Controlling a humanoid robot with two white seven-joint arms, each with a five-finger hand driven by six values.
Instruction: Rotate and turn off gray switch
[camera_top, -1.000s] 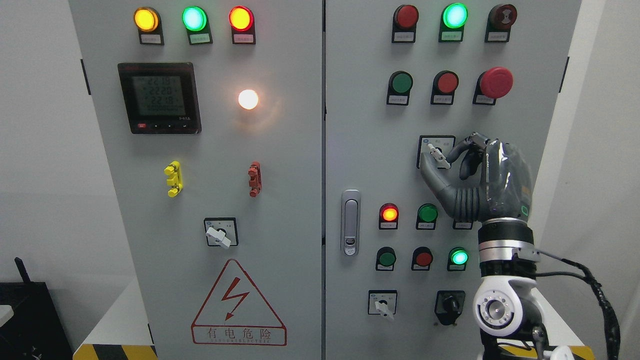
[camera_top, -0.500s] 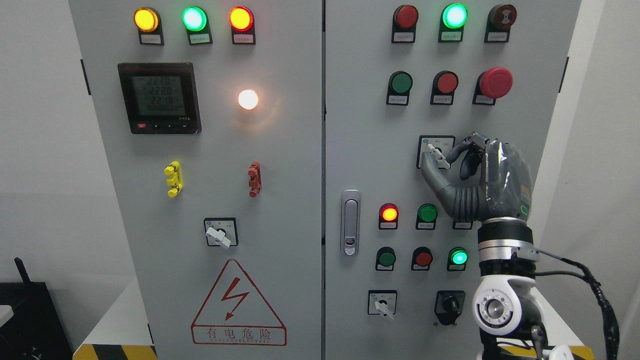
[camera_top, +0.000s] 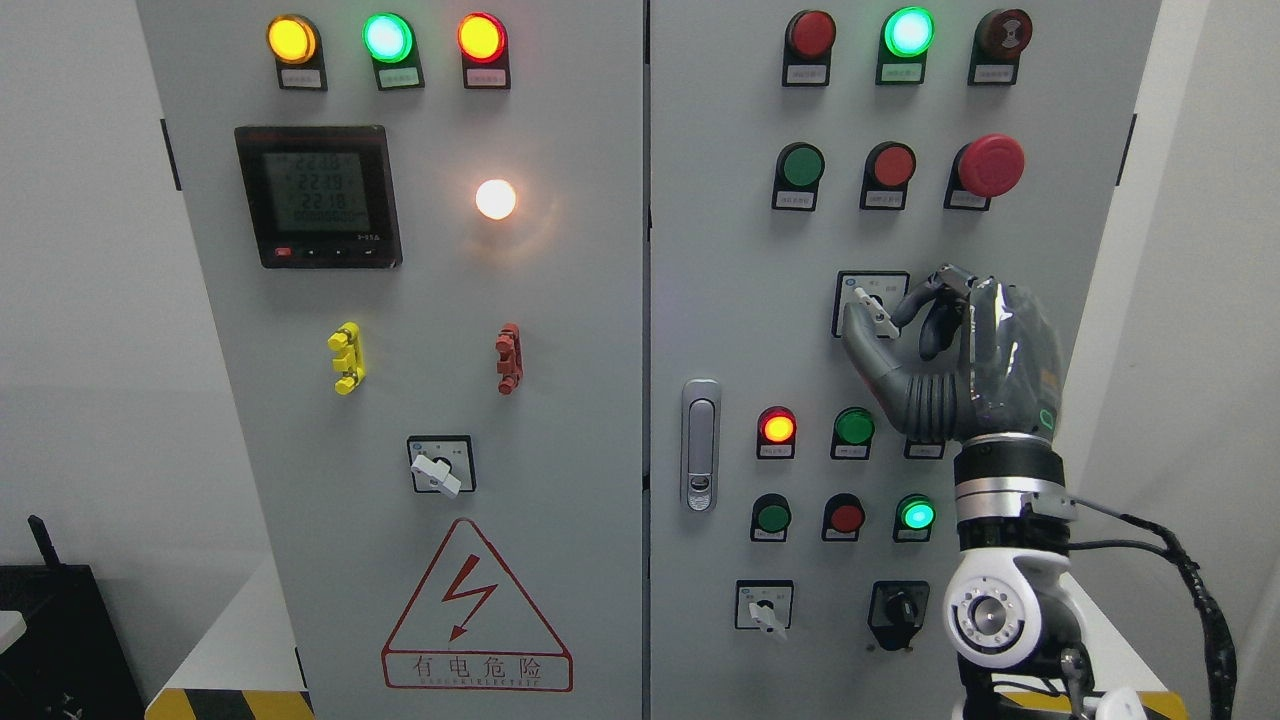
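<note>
Head view: right hand (camera_top: 955, 350) pinches tilted gray switch (camera_top: 872, 312).

My dark grey hand (camera_top: 950, 350), pale grey cabinet (camera_top: 560, 330), red mushroom button (camera_top: 990, 165), yellow clip (camera_top: 347, 357), red lightning triangle (camera_top: 476, 610), yellow-black striped base (camera_top: 225, 703), glowing green lamp (camera_top: 909, 31) far right.

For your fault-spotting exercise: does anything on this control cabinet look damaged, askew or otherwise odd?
Nothing stands out. The cabinet looks intact. The right hand pinches the gray switch, whose lever sits tilted, as do other selectors.
</note>
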